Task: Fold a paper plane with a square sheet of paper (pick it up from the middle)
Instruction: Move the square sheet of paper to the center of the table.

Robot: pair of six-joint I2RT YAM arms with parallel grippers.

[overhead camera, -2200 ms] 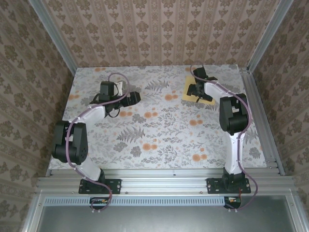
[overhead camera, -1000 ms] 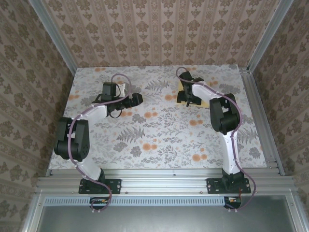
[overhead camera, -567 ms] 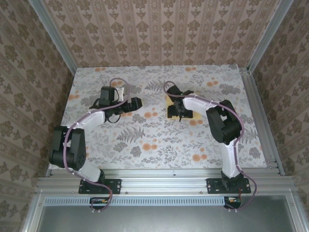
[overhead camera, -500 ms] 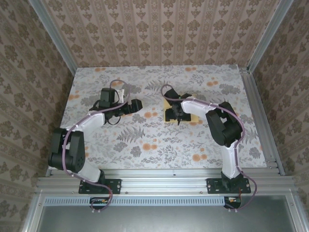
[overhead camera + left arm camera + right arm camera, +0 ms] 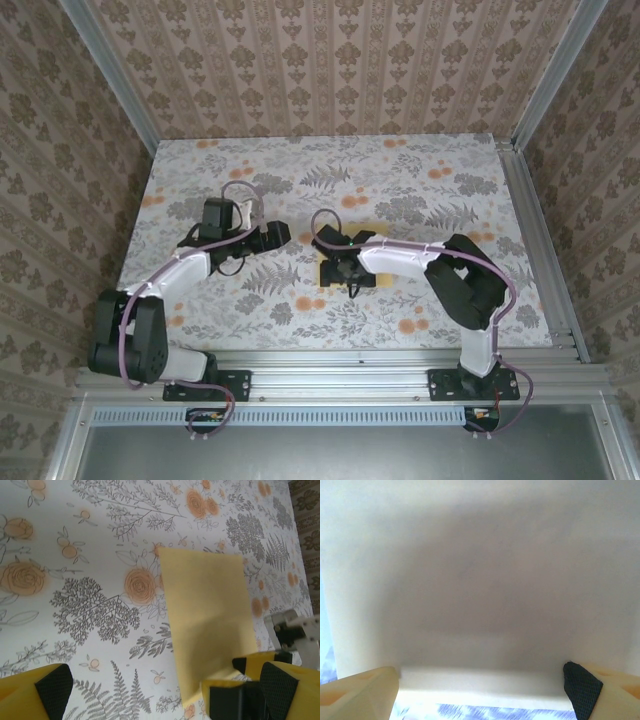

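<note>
The square sheet of paper, mustard yellow, lies flat and without folds on the floral table near the middle. My right gripper stands over it, jaws open wide, both tips down on the sheet. In the right wrist view the sheet looks pale and spans the frame between the fingers of the right gripper. My left gripper is open and sits just left of the sheet, apart from it. In the left wrist view the sheet lies ahead of the left gripper. The paper plane is out of view.
The table wears a grey fern and orange flower print. Aluminium rails edge it on the right and at the front. Patterned walls close in the back and both sides. The right arm's elbow rises over the right half.
The right arm has swept from the far right of the table to the middle, sliding the yellow sheet along under its open fingers. The left gripper has moved a little nearer.
</note>
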